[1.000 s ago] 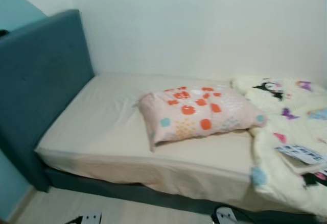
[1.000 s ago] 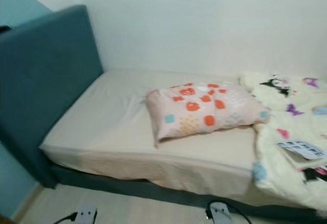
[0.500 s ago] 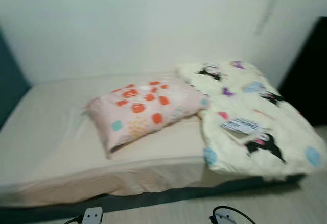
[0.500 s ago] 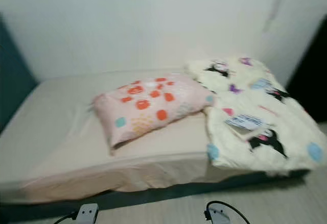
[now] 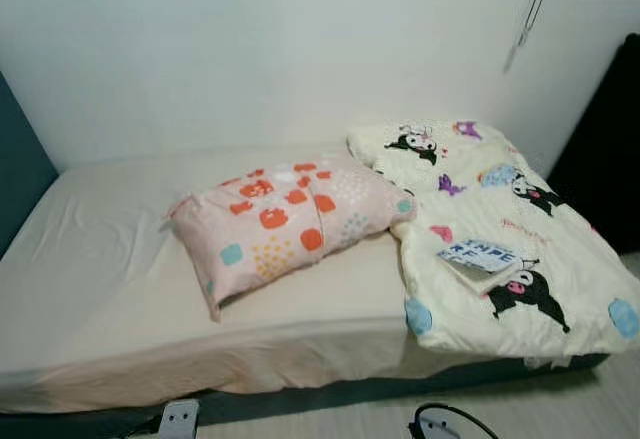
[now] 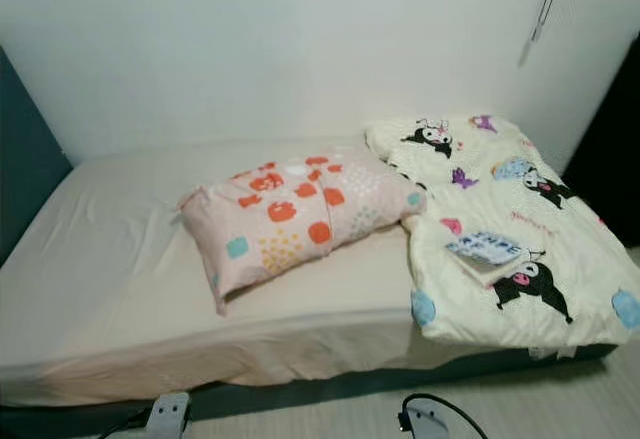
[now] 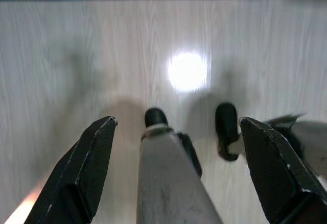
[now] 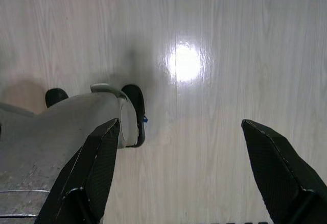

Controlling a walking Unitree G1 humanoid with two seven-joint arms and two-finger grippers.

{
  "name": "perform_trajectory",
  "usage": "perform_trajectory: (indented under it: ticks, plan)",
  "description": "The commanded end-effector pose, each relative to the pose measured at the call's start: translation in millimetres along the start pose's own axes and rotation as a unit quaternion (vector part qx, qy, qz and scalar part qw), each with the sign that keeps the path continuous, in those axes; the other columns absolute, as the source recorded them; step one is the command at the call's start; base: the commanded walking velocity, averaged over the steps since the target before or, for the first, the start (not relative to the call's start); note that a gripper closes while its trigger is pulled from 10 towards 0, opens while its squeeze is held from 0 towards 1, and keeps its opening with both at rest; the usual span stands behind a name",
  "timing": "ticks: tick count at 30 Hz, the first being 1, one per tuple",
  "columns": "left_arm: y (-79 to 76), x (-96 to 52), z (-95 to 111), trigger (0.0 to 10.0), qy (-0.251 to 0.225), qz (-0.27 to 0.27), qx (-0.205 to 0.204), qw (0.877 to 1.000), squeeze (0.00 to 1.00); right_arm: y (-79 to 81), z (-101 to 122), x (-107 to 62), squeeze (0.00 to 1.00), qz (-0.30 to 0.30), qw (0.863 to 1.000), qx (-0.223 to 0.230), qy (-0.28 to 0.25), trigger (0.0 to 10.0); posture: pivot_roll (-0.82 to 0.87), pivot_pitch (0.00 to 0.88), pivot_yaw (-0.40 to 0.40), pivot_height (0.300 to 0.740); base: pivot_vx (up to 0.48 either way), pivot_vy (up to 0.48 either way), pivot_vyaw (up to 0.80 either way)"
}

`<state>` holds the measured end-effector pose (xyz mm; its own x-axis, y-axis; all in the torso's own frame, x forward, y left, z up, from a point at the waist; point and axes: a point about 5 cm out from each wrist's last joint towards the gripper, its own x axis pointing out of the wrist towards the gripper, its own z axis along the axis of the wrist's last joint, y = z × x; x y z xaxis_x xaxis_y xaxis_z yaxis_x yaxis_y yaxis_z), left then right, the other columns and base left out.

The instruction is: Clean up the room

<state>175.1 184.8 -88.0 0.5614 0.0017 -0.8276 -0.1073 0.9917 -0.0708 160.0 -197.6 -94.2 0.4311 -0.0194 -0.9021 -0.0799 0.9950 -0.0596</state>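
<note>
Pillow [image 5: 290,224] askew on bed [image 5: 100,289], beside crumpled blanket [image 5: 500,249].
Left end effector [image 7: 179,168] and right end effector [image 8: 179,173] spread, empty, floor below; bed ahead.

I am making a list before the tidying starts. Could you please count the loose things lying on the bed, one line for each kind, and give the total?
Pillow, pink with orange and blue patches: 1
Blanket, cream with cartoon prints, bunched up toward the robot's right: 1
Book, lying on the blanket: 1
Total: 3
</note>
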Motion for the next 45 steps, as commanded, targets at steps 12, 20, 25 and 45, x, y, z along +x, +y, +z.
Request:
perform_trajectory:
  ticks: [12, 20, 25, 45]
  plan:
    - [-4.4, 3.7, 32.2, 10.0, -0.059, -0.011, -0.051, 0.997, 0.00, 0.9, 0.8, 0.1, 0.00, 0.001, 1.000, 0.004, -0.003, 10.0, -0.03, 0.000, -0.004, 0.701, 0.427, 0.000, 0.00]
    - [-7.7, 4.3, 53.2, 10.0, -0.101, -0.036, -0.098, 0.989, 0.00, 0.1, -0.7, 0.0, 0.00, 0.000, 1.000, 0.003, 0.001, 10.0, -0.03, 0.000, -0.003, 0.701, 0.424, 0.000, 0.00]
    - [-9.1, 3.8, 66.1, 10.0, -0.131, -0.060, -0.148, 0.978, 0.00, 0.1, -1.7, -0.1, 0.00, 0.000, 1.000, 0.004, 0.003, 10.0, -0.03, 0.000, -0.002, 0.701, 0.141, 0.000, 0.00]
    - [6.2, -6.9, 141.9, 10.0, -0.244, -0.122, -0.210, 0.939, 0.00, 0.9, -11.1, -0.7, 0.00, -0.008, 1.000, -0.001, 0.019, 10.0, -0.04, 0.000, 0.015, 0.701, 0.000, 0.000, -0.35]
